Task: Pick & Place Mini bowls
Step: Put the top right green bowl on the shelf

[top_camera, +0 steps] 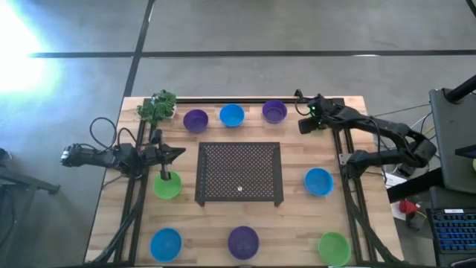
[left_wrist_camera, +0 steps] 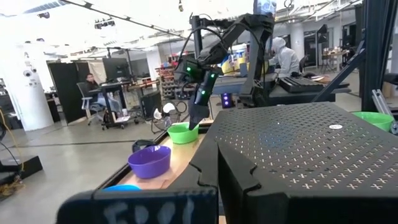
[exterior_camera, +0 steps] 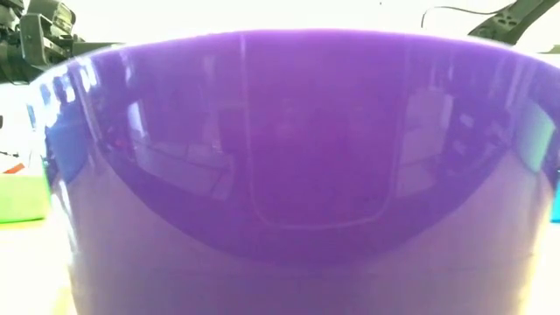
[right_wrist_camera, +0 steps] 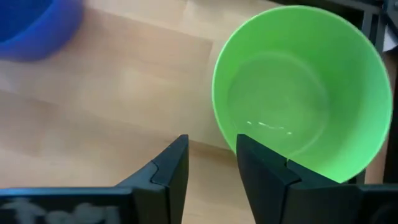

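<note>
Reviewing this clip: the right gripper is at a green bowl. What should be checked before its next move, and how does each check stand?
1. Right gripper open: ok, fingers apart in its wrist view.
2. Green bowl free of the fingers: cannot tell. One finger overlaps its rim and the other is outside it.
3. Green bowl upright on the table: ok.
4. Left gripper out of the way: ok. It is shut, at the mat's left edge.
5. Low view usable: not ok, a purple bowl fills it.
6. Views agree on the right arm's place: ok. The high view shows it beside the far purple bowl.
</note>
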`<act>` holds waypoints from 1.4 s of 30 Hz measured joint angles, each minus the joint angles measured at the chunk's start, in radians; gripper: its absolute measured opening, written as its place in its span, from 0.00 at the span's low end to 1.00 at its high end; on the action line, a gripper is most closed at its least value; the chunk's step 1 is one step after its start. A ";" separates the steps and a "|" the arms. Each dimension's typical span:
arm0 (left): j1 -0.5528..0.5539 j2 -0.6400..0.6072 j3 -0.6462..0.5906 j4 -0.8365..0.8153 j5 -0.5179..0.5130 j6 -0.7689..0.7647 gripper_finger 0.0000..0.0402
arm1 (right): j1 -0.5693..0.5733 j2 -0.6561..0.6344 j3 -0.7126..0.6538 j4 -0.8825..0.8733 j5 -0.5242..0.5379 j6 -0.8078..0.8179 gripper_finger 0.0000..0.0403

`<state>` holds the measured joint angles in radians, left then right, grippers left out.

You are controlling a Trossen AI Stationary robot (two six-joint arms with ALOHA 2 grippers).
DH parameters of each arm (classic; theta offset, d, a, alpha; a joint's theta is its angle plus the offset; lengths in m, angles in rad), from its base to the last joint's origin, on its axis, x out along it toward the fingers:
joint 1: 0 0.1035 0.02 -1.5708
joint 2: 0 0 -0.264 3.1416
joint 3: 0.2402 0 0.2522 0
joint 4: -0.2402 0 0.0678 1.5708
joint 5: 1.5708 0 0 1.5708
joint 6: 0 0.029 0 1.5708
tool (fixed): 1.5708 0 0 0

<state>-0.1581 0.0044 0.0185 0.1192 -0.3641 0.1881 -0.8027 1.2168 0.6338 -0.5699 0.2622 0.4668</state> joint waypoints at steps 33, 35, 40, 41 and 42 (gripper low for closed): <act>0.001 0.000 -0.007 0.000 0.000 -0.017 0.00 | 0.005 0.061 0.051 -0.026 0.028 -0.165 0.02; 0.001 0.000 -0.007 0.000 0.000 -0.017 0.00 | 0.018 0.031 0.076 -0.075 0.028 -0.179 0.02; 0.001 0.000 -0.007 0.000 0.000 -0.017 0.00 | 0.082 -0.058 0.140 -0.152 0.028 -0.181 0.02; 0.001 0.000 -0.007 0.000 0.000 -0.016 0.00 | 0.101 -0.074 0.150 -0.163 0.028 -0.180 0.02; 0.001 0.000 -0.007 0.000 0.000 -0.016 0.00 | 0.120 -0.089 0.160 -0.167 0.028 -0.180 0.02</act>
<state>-0.1574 0.0044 0.0116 0.1196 -0.3642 0.1719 -0.6822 1.1279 0.7939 -0.7373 0.2901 0.2867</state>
